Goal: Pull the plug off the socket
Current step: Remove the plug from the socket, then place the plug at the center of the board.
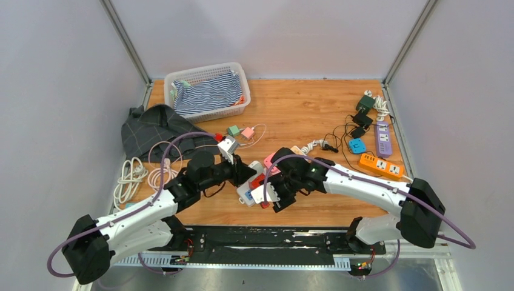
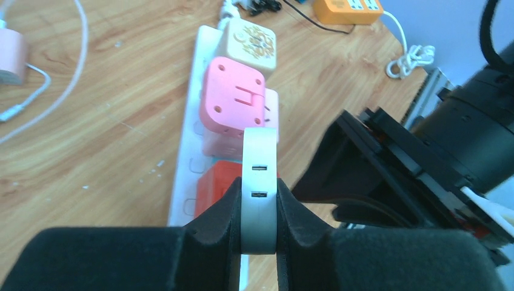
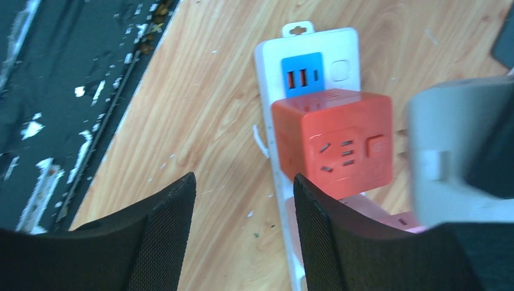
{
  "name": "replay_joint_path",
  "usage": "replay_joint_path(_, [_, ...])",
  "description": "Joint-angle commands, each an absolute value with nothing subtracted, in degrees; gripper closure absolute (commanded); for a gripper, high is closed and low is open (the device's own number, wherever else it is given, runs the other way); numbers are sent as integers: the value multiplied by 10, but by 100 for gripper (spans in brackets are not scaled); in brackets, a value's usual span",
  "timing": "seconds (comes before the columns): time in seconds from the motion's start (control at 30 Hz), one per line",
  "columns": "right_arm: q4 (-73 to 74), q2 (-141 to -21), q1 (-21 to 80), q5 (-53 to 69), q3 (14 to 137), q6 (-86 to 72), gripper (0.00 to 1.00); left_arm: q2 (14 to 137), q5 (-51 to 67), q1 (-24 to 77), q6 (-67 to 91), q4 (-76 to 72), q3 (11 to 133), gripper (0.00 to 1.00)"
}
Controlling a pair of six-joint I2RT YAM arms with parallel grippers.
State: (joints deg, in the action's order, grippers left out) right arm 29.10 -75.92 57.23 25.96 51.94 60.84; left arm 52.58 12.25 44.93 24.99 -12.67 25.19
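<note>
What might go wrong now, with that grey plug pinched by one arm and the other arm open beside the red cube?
1. The left jaws pinch only one end of the grey plug; it may twist or slip out.
2. The right jaws stand open above the white power strip, holding nothing; if the plug is not fully free of the red cube, the strip may lift too.
3. The left arm and right arm meet closely there and may bump.

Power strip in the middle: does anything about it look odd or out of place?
It is crowded: a red cube adapter, a pink adapter and a cream adapter sit in a row on the white power strip. The left end effector holds a grey plug beside the red cube, prongs bare.
</note>
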Motion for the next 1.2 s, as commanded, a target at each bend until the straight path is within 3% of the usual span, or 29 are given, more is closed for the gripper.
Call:
replay_joint_path(0.0, [373,-729,577,293,525,610,38,503,109,422,211,-86,284,100])
replay_joint_path(0.4, [451,-704,563,341,553,640,39,510,85,359,155,-61,310,100])
replay_joint_path(0.93, [491,-614,403,405,549,673,39,607,1,299,145,-63,370,100])
replay_joint_path(1.17, [489,-615,354,416,543,673,39,663,-111,278,170,-63,374,100])
